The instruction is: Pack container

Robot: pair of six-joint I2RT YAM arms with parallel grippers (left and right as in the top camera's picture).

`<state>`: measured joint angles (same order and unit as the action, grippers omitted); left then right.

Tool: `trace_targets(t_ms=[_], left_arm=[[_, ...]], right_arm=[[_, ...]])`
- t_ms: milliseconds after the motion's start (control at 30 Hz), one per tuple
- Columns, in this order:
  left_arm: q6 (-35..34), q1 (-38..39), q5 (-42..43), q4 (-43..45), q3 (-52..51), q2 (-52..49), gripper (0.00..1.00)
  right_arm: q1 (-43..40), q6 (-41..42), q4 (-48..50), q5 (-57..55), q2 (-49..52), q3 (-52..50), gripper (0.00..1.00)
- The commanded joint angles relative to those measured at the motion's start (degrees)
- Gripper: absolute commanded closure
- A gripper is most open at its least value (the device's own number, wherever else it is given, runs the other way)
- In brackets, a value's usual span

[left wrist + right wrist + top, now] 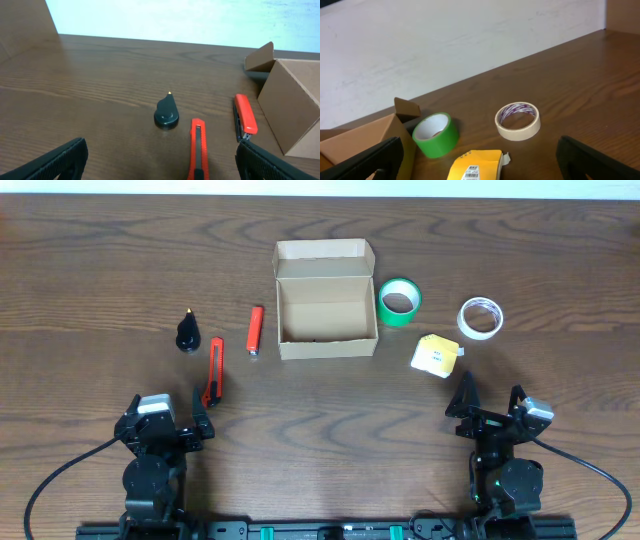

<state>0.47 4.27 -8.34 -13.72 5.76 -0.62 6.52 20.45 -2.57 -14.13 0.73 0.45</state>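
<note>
The tan cardboard container stands open and looks empty at the table's middle back, lid flap up; it also shows in the left wrist view and the right wrist view. My left gripper is open and empty near the front left, in front of a red box cutter that shows in the left wrist view. My right gripper is open and empty at the front right, in front of a yellow notepad that shows in the right wrist view.
A black cone-shaped object and a red stapler lie left of the container. A green tape roll and a white tape roll lie to its right.
</note>
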Motion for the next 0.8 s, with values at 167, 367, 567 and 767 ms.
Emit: trace_targets(t_ms=[167, 367, 567, 767], left_arm=[[0.85, -0.17, -0.46, -1.92, -0.9, 0.35, 0.05], [0.85, -0.17, -0.46, -1.9, -0.9, 0.35, 0.05], [0.87, -0.17, -0.52, -1.88, -0.9, 0.35, 0.05], [0.81, -0.17, -0.81, -1.88, -0.9, 0.35, 0.05]], right_arm=[[0.52, 0.74, -0.24, -0.46, 0.02, -0.13, 0.01], [0.52, 0.74, -0.24, -0.44, 0.02, -0.13, 0.01], [0.52, -0.44, -0.22, -0.87, 0.02, -0.13, 0.01], [0.52, -1.84, -0.37, 1.38, 0.02, -0.13, 0.01]])
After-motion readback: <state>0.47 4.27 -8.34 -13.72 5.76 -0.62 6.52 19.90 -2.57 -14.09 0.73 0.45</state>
